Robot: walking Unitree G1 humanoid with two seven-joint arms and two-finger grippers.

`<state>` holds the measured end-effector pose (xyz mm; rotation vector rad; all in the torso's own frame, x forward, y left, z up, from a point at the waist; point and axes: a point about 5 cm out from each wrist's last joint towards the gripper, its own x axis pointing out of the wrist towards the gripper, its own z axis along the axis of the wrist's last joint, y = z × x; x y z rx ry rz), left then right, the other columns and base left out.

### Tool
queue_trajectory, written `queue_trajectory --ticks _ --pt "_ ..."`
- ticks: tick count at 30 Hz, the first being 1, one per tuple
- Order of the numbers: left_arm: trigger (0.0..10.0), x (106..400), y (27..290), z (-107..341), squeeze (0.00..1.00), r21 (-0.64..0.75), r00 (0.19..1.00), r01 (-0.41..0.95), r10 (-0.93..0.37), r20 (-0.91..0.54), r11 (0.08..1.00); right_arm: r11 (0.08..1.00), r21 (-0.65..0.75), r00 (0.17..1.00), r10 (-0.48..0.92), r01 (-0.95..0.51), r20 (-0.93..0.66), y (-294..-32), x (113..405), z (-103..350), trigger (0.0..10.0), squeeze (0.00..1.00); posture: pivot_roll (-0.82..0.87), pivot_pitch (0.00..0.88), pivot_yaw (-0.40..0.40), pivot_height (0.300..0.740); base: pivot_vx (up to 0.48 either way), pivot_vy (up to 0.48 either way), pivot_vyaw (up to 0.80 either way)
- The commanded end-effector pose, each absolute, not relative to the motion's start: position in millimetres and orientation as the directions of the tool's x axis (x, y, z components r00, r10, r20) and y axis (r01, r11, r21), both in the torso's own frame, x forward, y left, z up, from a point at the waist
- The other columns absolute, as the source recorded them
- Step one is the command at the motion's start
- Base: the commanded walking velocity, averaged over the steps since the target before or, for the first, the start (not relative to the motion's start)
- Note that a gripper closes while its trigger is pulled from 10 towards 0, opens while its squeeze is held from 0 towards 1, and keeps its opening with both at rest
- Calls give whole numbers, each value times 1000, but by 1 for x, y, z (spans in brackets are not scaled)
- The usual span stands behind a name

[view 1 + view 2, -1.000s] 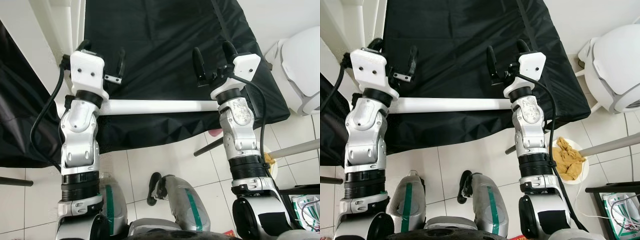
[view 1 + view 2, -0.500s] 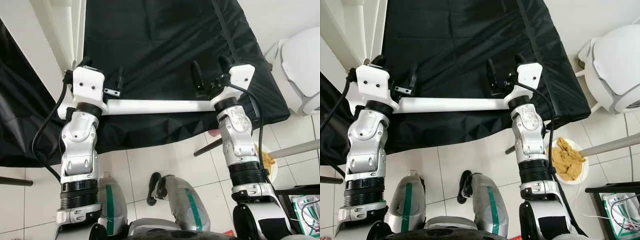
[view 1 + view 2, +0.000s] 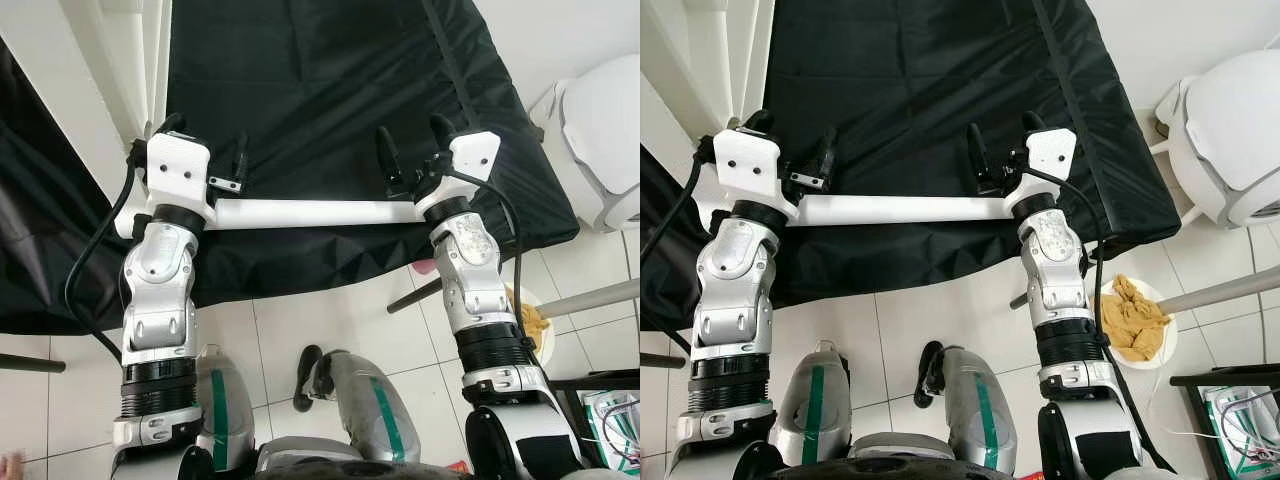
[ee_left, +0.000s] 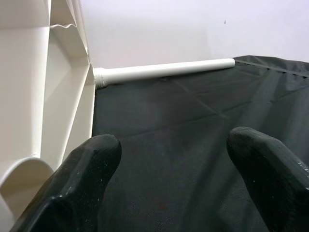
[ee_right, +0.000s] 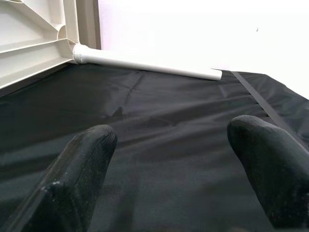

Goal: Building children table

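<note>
A black sheet [image 3: 330,110] covers a raised surface in front of the robot, and a white tube [image 3: 315,213] lies across its near part, running from one wrist to the other. The left gripper [image 3: 205,140] hovers over the sheet just past the tube's left end, fingers spread wide with nothing between them; its wrist sits on or just above the tube, contact unclear. The right gripper [image 3: 410,155] hovers over the sheet just past the tube's right end, also spread wide and holding nothing.

At the sheet's far side, a second white tube [image 4: 164,70] plugs into the corner of a white plastic frame [image 4: 43,96]. A white chair [image 3: 1230,130] stands to the sheet's right. Near the sheet's front right corner, a plate [image 3: 1132,318] holding yellow-brown material rests on the tiled floor [image 3: 320,310].
</note>
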<state>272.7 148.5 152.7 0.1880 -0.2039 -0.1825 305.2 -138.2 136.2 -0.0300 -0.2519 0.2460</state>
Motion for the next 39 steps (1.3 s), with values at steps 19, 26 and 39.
queue_trajectory --ticks 19,26,39 --pt "10000 279 143 155 0 112 974 17 -42 222 994 982 -80 958 184 -170 219 -148 310 133 10000 0 163 36 -125 740 0 0 0" --pt "10000 280 143 156 0 112 973 17 -42 227 994 982 -97 957 181 -163 227 -148 313 135 10000 0 165 32 -128 740 0 0 0" --pt "10000 278 143 157 0 105 973 16 -40 227 994 983 -101 958 175 -156 228 -150 313 135 10000 0 164 44 -127 740 0 0 0"
